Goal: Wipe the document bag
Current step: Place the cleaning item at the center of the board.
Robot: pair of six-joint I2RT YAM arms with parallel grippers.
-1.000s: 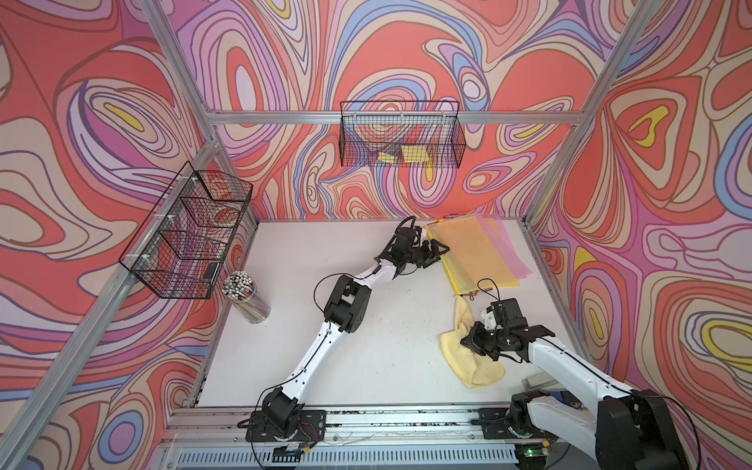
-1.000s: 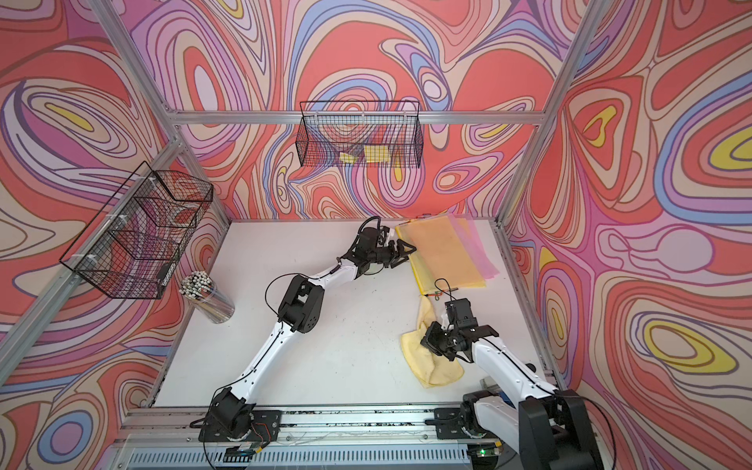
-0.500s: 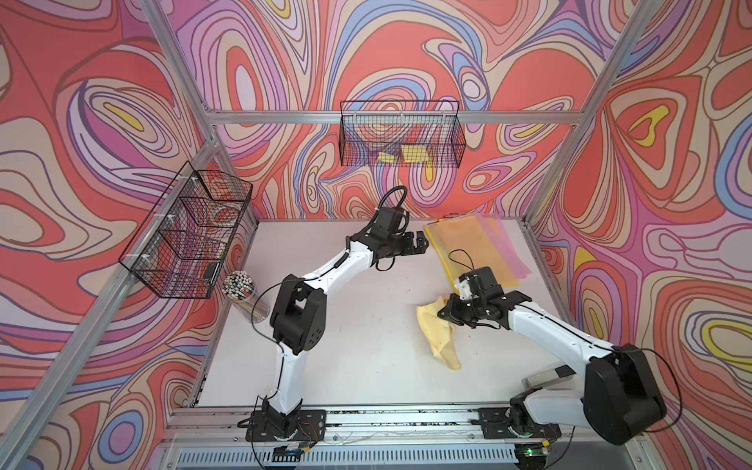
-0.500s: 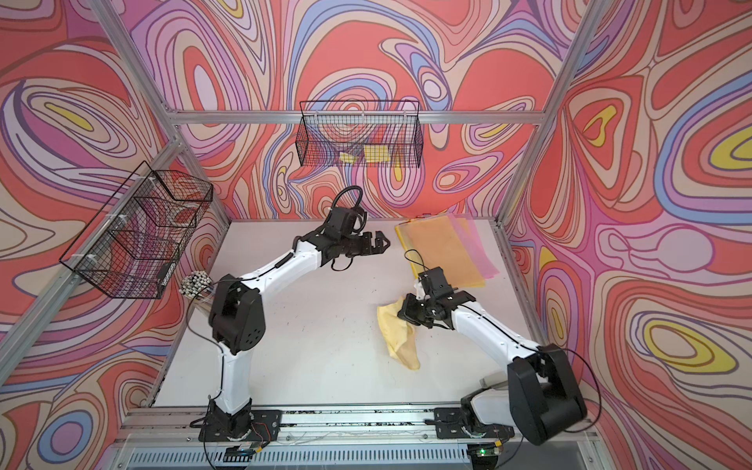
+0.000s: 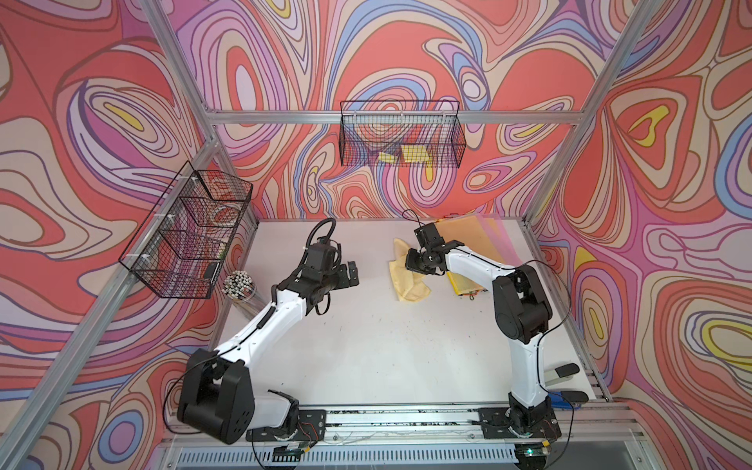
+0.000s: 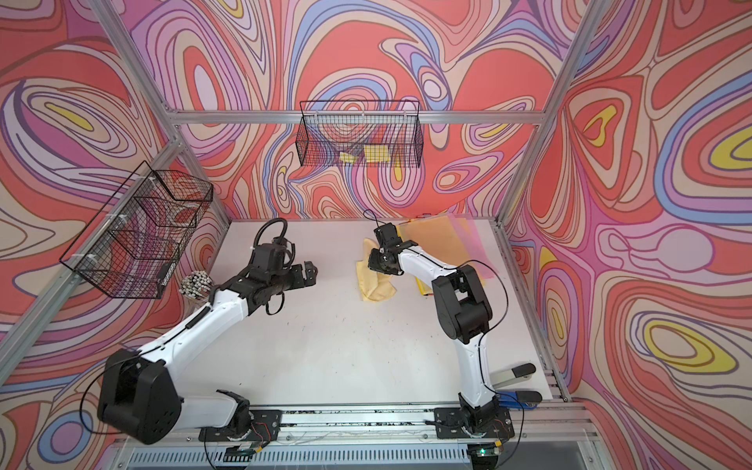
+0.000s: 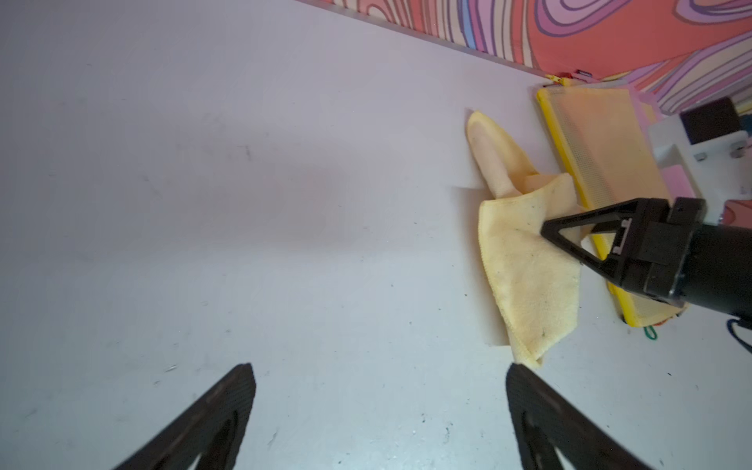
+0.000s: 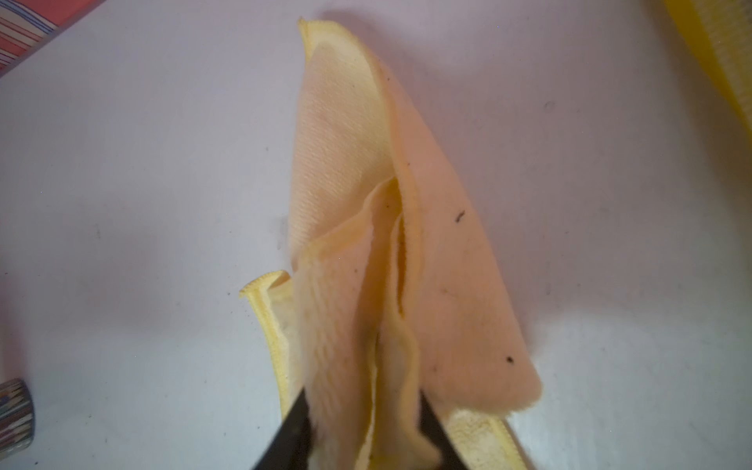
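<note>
Yellow cloth point(image 5: 407, 285) lies crumpled just beside the document bag point(image 5: 468, 236).
Bag: yellow-edged mesh, flat at the far right corner of the worktop point(image 5: 366, 346). Right jaws straddle a cloth fold, can't tell if pinching. Left jaws wide apart over bare worktop, well clear.
</note>
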